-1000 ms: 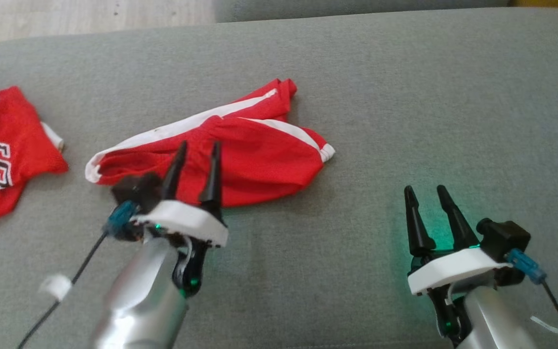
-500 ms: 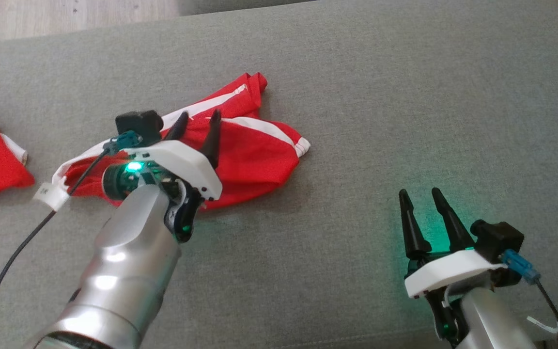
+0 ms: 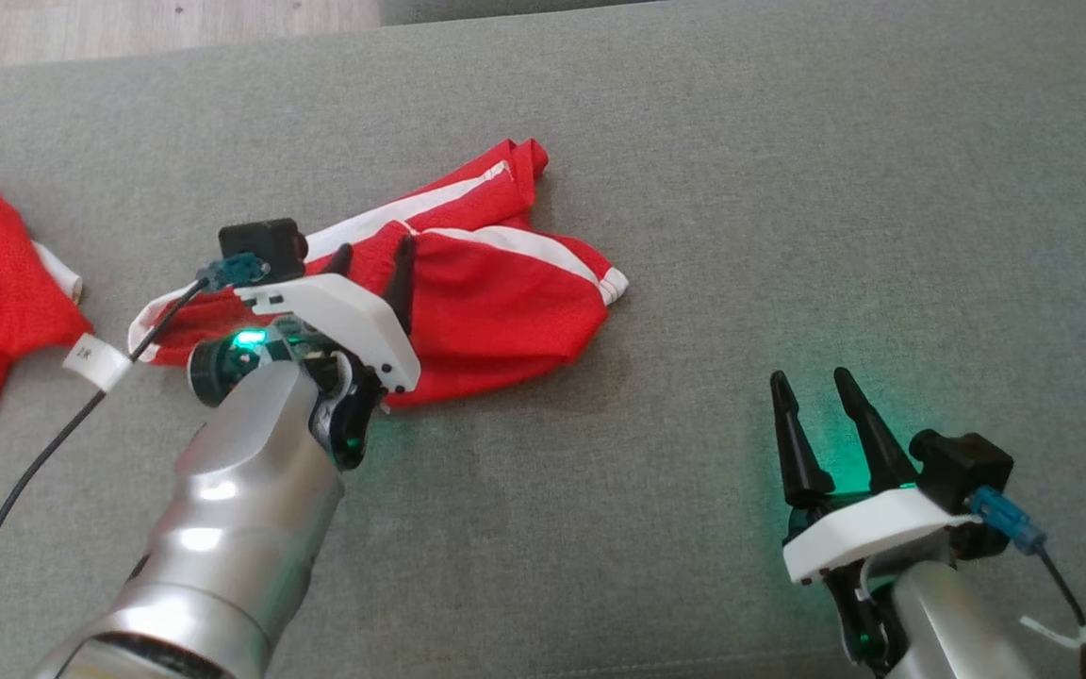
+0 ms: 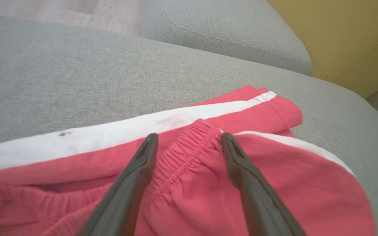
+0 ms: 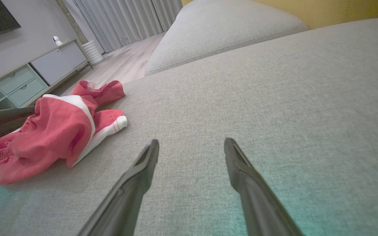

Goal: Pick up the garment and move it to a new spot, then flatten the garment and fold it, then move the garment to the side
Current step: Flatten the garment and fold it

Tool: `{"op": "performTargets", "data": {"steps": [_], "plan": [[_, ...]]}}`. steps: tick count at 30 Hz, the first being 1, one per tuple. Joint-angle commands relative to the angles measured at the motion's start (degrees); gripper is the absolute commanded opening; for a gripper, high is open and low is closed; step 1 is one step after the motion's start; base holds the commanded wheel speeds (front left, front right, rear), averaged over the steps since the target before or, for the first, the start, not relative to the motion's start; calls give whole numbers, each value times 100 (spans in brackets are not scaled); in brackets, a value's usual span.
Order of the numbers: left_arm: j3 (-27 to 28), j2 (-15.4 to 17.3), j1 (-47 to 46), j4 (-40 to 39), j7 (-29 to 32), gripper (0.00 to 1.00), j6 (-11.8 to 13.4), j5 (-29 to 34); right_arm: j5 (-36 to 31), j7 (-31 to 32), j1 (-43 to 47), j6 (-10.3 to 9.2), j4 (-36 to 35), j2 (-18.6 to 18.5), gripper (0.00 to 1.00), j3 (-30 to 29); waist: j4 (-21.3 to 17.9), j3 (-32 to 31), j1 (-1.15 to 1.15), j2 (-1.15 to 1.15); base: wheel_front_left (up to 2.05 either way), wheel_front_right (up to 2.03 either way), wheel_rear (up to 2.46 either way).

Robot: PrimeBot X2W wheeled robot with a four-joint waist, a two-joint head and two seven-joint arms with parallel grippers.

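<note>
Left claw (image 3: 373, 247), released, over crumpled red white-striped shorts (image 3: 496, 302).
Better to lower it and pinch the gathered waistband (image 4: 182, 154) fully before lifting.

Left claw (image 3: 373, 247) and right claw (image 3: 808, 377) both gape.

Two long dark fingers (image 3: 402, 278) are being carried on a white plate (image 3: 345, 321) at each silver forearm (image 3: 232, 528), with a black camera block (image 3: 260, 243), blue connector (image 3: 237, 271), tagged black cable (image 3: 96, 363) and green lamp (image 3: 246, 338) being shown.

Grey sofa (image 3: 788, 189), wooden floor (image 3: 128, 28), pale curtains (image 5: 126, 19), low cabinet (image 5: 57, 60)
</note>
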Motion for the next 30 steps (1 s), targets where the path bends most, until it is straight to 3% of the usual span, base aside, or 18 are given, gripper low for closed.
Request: {"op": "performTargets", "data": {"steps": [1,6,7,9,17,25,30], "plan": [[85,112,-215,-144,34,100,-43,-42,8,-38,-137,20,-130,-19,100,171,-13,9,0,0,0,0,0],[-97,109,-169,-248,160,99,-156,-233,-30,-38,-136,20,-92,-19,100,141,-52,39,0,0,0,0,0],[-156,109,-157,-275,154,55,-169,-240,-36,-38,-132,20,-85,-19,100,127,-51,39,0,0,0,0,0],[-252,108,-133,-326,116,0,-189,-257,-41,-38,-126,20,-72,-19,100,92,-37,43,0,0,0,0,0],[-534,108,-87,-515,-417,0,-221,-153,9,-38,-102,20,-54,-19,100,16,167,-45,0,0,0,0,0],[-734,134,332,-1348,-1601,0,-231,-34,24,-38,102,20,-3,-19,100,-113,737,-486,0,0,0,0,0],[-394,480,1141,-1975,-1748,0,124,40,53,-38,192,20,-20,-19,100,-160,1091,-654,0,0,0,0,0]]}}
